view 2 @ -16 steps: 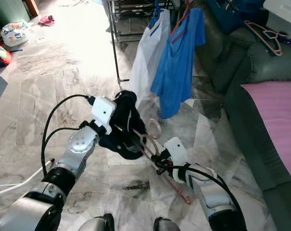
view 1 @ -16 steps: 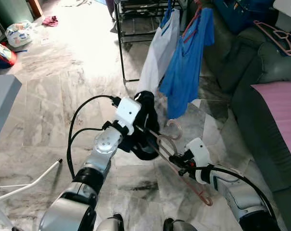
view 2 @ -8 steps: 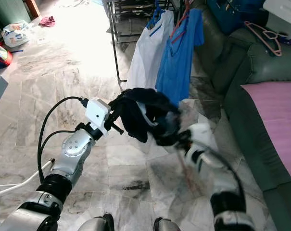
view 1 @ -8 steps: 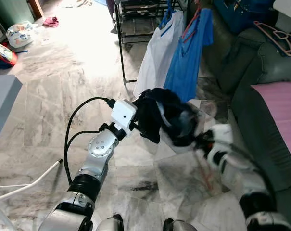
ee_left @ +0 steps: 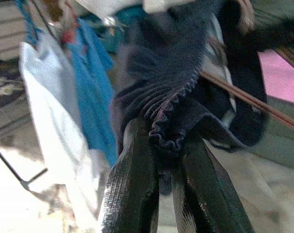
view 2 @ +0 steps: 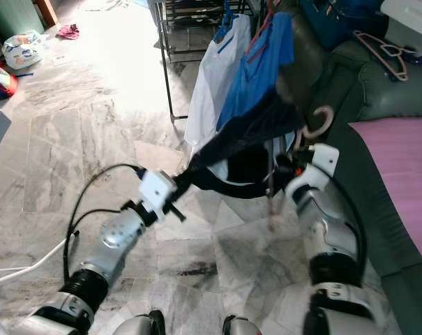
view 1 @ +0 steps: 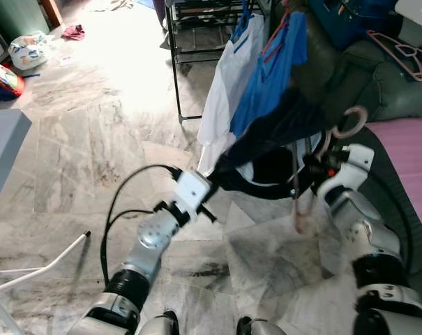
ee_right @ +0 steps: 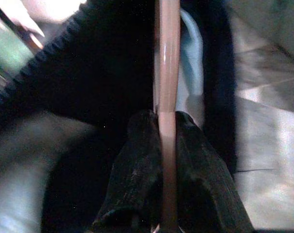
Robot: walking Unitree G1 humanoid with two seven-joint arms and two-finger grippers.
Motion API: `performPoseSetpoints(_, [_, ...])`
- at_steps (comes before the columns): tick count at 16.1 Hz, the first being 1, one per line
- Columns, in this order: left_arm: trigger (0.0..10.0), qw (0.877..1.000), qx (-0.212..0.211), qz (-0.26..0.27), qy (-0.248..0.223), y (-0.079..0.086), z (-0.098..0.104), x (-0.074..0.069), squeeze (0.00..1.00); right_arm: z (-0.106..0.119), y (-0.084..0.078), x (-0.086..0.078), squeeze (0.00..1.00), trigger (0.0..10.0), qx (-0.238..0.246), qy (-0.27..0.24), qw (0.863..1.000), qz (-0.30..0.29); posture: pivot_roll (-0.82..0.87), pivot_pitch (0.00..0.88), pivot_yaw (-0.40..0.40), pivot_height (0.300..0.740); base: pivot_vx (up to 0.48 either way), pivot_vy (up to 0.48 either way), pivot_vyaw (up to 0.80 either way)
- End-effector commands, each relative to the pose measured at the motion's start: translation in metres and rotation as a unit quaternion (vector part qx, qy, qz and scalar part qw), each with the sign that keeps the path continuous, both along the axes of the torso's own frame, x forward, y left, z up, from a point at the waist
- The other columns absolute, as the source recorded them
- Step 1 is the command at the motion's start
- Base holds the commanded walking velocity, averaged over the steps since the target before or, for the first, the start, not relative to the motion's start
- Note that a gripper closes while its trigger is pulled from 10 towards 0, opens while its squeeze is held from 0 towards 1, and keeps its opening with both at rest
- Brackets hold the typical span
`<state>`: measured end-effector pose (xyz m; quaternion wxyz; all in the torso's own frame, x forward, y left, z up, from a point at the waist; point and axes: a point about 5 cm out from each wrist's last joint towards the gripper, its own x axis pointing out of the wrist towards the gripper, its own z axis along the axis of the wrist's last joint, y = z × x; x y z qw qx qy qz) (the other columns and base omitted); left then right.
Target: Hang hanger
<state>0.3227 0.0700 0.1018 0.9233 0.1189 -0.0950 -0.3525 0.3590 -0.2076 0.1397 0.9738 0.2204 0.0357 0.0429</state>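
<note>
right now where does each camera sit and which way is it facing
Left and right eye: on the head, looking down at both arms, the dark garment and drying rack.
Left wrist: along the left gripper, pinching the garment.
Right wrist: along the right gripper, clamping the pink hanger.
Both wrist views share the garment.

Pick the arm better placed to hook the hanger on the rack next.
Right, probably. The right gripper is shut on the pink hanger, its hook raised beside the shirts on the rack. The left gripper only pinches the dark garment, lower though nearer to the rack.
</note>
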Motion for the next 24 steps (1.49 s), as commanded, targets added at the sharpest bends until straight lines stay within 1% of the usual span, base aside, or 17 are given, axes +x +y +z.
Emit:
performPoseSetpoints(1, [10.0, 1.000, 0.017, -0.008, 0.010, -0.001, -0.011, -0.007, 0.00, 0.032, -0.003, 0.006, 0.00, 10.0, 0.044, -0.060, 0.997, -0.015, -0.05, 0.172, 0.015, 0.740, 0.000, 0.000, 0.00])
performPoseSetpoints(2, [10.0, 1.000, 0.020, -0.011, 0.010, -0.002, -0.012, -0.008, 0.00, 0.036, -0.002, 0.007, 0.00, 10.0, 0.057, -0.067, 0.996, -0.019, -0.05, 0.173, 0.016, 0.740, 0.000, 0.000, 0.00])
performPoseSetpoints(3, [10.0, 0.999, 0.028, -0.021, 0.013, -0.005, -0.016, -0.011, 0.00, 0.047, -0.001, 0.011, 0.00, 10.0, 0.096, -0.080, 0.992, -0.031, -0.06, 0.178, 0.015, 0.740, 0.000, 0.000, 0.00])
performPoseSetpoints(5, [10.0, 0.998, 0.041, -0.035, 0.024, -0.008, -0.024, -0.016, 0.00, 0.060, 0.005, 0.015, 0.00, 10.0, 0.141, -0.086, 0.986, -0.030, -0.06, 0.183, 0.017, 0.740, 0.000, 0.000, 0.00])
performPoseSetpoints(7, [10.0, 0.997, 0.046, -0.046, 0.035, -0.011, -0.028, -0.019, 0.00, 0.066, 0.014, 0.017, 0.00, 10.0, 0.158, -0.088, 0.983, -0.019, -0.06, 0.184, 0.020, 0.740, 0.000, 0.000, 0.00])
performPoseSetpoints(8, [10.0, 0.996, 0.066, -0.045, 0.032, -0.012, -0.032, -0.020, 0.00, 0.069, 0.022, 0.018, 0.00, 10.0, 0.163, -0.087, 0.983, -0.002, -0.06, 0.186, 0.023, 0.740, 0.000, 0.000, 0.00])
performPoseSetpoints(9, [10.0, 0.996, 0.077, -0.041, 0.031, -0.011, -0.034, -0.020, 0.00, 0.068, 0.028, 0.018, 0.00, 10.0, 0.159, -0.075, 0.984, 0.014, -0.06, 0.187, 0.025, 0.740, 0.000, 0.000, 0.00])
performPoseSetpoints(11, [10.0, 0.995, 0.093, -0.030, 0.019, -0.007, -0.033, -0.017, 0.00, 0.054, 0.041, 0.016, 0.00, 10.0, 0.076, -0.031, 0.995, 0.053, -0.06, 0.186, 0.027, 0.740, 0.000, 0.000, 0.00])
performPoseSetpoints(12, [10.0, 0.994, 0.104, -0.011, 0.023, -0.003, -0.032, -0.011, 0.00, 0.039, 0.037, 0.016, 0.00, 10.0, 0.060, 0.004, 0.998, 0.029, -0.06, 0.186, 0.028, 0.740, 0.000, 0.000, 0.00])
performPoseSetpoints(13, [10.0, 0.991, 0.128, -0.004, 0.027, 0.000, -0.035, -0.009, 0.00, 0.033, 0.034, 0.015, 0.00, 10.0, 0.091, 0.019, 0.996, 0.014, -0.06, 0.187, 0.030, 0.740, 0.000, 0.000, 0.00])
performPoseSetpoints(14, [10.0, 0.990, 0.136, -0.007, 0.029, 0.000, -0.036, -0.009, 0.00, 0.034, 0.030, 0.014, 0.00, 10.0, 0.108, 0.012, 0.994, -0.002, -0.06, 0.187, 0.030, 0.740, 0.000, 0.000, 0.00])
performPoseSetpoints(16, [10.0, 0.990, 0.124, -0.057, 0.032, -0.010, -0.036, -0.015, 0.00, 0.037, 0.016, 0.014, 0.00, 10.0, 0.122, -0.005, 0.991, -0.058, -0.06, 0.188, 0.035, 0.740, 0.000, 0.000, 0.00])
performPoseSetpoints(17, [10.0, 0.989, 0.120, -0.081, 0.036, -0.016, -0.037, -0.019, 0.00, 0.036, 0.014, 0.013, 0.00, 10.0, 0.132, -0.009, 0.989, -0.069, -0.06, 0.189, 0.037, 0.740, 0.000, 0.000, 0.00])
performPoseSetpoints(18, [10.0, 0.985, 0.129, -0.108, 0.040, -0.022, -0.041, -0.025, 0.00, 0.036, 0.014, 0.013, 0.00, 10.0, 0.142, -0.011, 0.987, -0.072, -0.06, 0.190, 0.038, 0.740, 0.000, 0.000, 0.00])
performPoseSetpoints(19, [10.0, 0.976, 0.147, -0.150, 0.056, -0.029, -0.048, -0.033, 0.00, 0.037, 0.012, 0.013, 0.00, 10.0, 0.165, -0.017, 0.982, -0.089, -0.06, 0.191, 0.041, 0.740, 0.000, 0.000, 0.00])
performPoseSetpoints(23, [10.0, 0.972, 0.151, -0.172, 0.050, -0.037, -0.047, -0.036, 0.00, 0.039, 0.009, 0.015, 0.00, 10.0, 0.180, -0.024, 0.976, -0.117, -0.06, 0.194, 0.040, 0.740, 0.000, 0.000, 0.00])
performPoseSetpoints(24, [10.0, 0.970, 0.146, -0.186, 0.048, -0.040, -0.043, -0.035, 0.00, 0.037, 0.010, 0.015, 0.00, 10.0, 0.148, -0.025, 0.981, -0.123, -0.06, 0.196, 0.038, 0.740, 0.000, 0.000, 0.00])
